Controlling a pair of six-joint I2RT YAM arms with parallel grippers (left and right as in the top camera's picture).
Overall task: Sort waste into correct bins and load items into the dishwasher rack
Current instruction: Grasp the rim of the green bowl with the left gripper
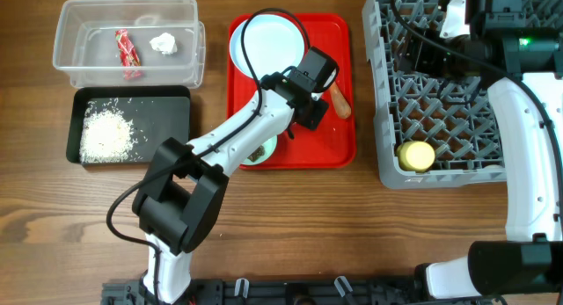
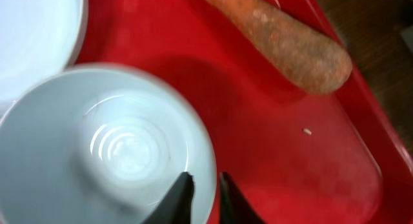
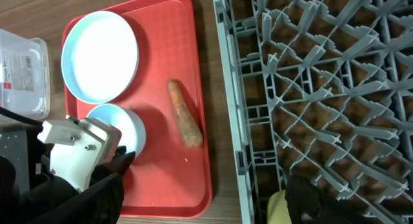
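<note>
While the left hand (image 2: pixel 205 180) straddles the bowl (image 2: pixel 110 146) rim, the carrot (image 2: pixel 284 43) lies nearby (same red tray (image 2: pixel 258 159)).

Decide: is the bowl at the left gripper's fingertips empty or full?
Empty: the bowl shows a bare, glossy inside, left wrist view.

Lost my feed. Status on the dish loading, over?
Left gripper slightly open around bowl rim on red tray. Right gripper open over rack. Carrot beside bowl, not touching.

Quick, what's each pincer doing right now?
Left pincer: slightly open, astride the rim of the small bowl.
Right pincer: open, holding nothing, over the rack.
</note>
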